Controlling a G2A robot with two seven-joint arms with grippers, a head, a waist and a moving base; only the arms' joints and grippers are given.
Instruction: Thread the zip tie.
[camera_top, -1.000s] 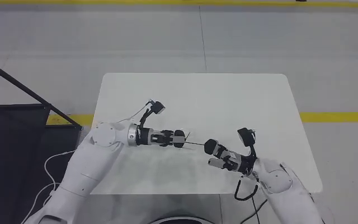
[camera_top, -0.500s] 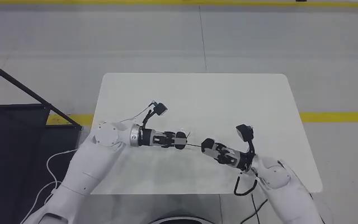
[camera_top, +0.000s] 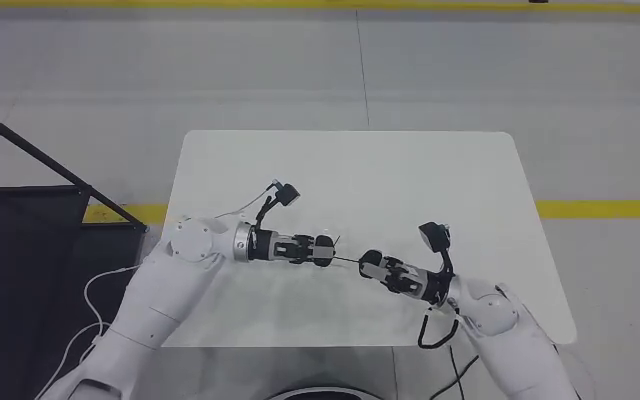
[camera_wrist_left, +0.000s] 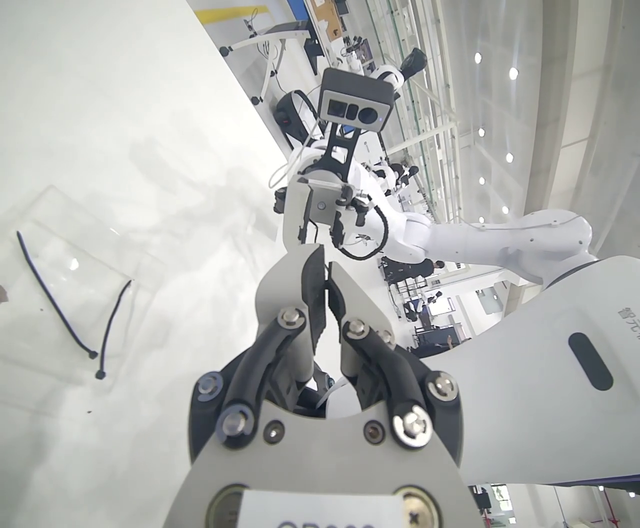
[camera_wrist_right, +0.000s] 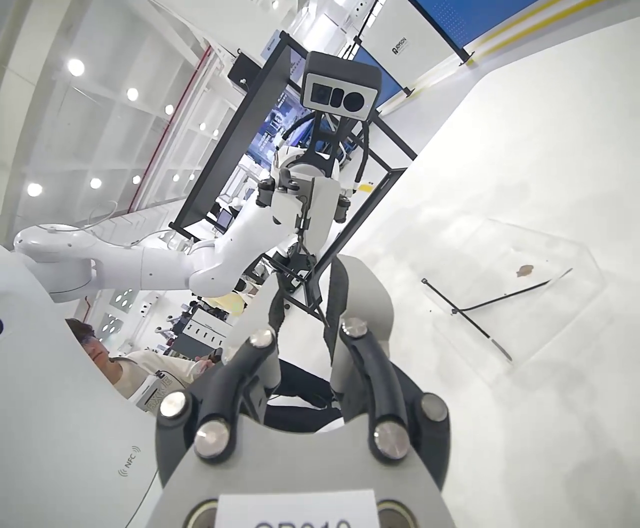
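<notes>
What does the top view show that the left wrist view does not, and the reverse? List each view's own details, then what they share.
Top view: the zip tie running from the left gripper toward the right gripper, plus the table's full outline. Left wrist view: two spare zip ties lying on a clear tray, and the left gripper's pads pinched nearly together. Both: the table, the left gripper and the right arm's wrist camera.

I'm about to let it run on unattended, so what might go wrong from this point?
The zip tie is pinched only at the tips of the left gripper, so it may pivot or slip. The right gripper sits nose to nose with the left, and any push may buckle the thin strap or bump the two grippers together.
</notes>
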